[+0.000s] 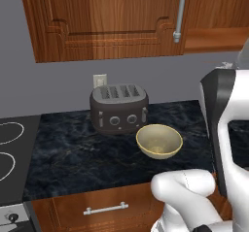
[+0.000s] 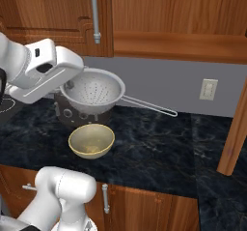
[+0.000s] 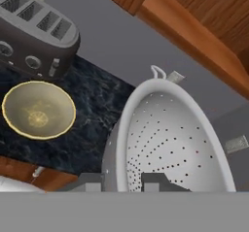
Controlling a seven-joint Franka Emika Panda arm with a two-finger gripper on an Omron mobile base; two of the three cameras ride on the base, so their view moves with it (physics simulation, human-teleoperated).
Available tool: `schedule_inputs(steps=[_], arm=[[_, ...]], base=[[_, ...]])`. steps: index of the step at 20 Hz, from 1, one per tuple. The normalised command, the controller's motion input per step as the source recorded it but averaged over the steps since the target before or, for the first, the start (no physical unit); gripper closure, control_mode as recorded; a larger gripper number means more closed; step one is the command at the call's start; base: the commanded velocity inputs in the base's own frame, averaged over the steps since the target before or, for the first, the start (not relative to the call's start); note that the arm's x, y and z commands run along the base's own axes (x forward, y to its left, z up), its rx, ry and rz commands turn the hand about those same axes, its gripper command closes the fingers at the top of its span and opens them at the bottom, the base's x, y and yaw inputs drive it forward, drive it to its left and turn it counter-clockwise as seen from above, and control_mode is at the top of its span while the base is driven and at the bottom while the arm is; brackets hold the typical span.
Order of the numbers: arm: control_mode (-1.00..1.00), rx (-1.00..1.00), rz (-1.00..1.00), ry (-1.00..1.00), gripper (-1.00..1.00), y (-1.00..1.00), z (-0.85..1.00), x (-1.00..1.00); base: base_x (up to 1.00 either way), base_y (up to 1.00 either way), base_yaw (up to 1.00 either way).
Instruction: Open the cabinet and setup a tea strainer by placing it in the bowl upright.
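Stood before a dark marbled counter against a grey wall, under reddish-brown cabinet doors with long silver bar handles. Showed in the left base view a stovetop at the counter's left end and a drawer below the edge; showed in the right base view an open door's edge at far right and a wall outlet. Had a dark grey four-slot toaster at the back, with the cream bowl just before it, empty. Held the strainer, a pale perforated basket with a thin wire handle, in the air and apart from the bowl, rim pinched between the gripper tips.
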Motion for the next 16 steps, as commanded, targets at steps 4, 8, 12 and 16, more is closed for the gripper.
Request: schedule_inputs(steps=[4, 8, 12, 16], arm=[[-1.0, 0.0, 0.07, 0.06, 1.0, 0.24, -0.5, 0.02], [-1.0, 0.0, 0.09, 0.03, 1.0, 0.25, -0.51, 0.0], [-1.0, -0.02, 0.03, 0.1, 1.0, 0.41, -0.55, 0.03], [-1.0, 0.0, 0.0, 0.02, 1.0, 0.6, -0.29, 0.2]], base=[[0.0, 0.0, 0.0], [0.0, 0.0, 0.0], [0.0, 0.0, 0.0], [0.0, 0.0, 0.0]])
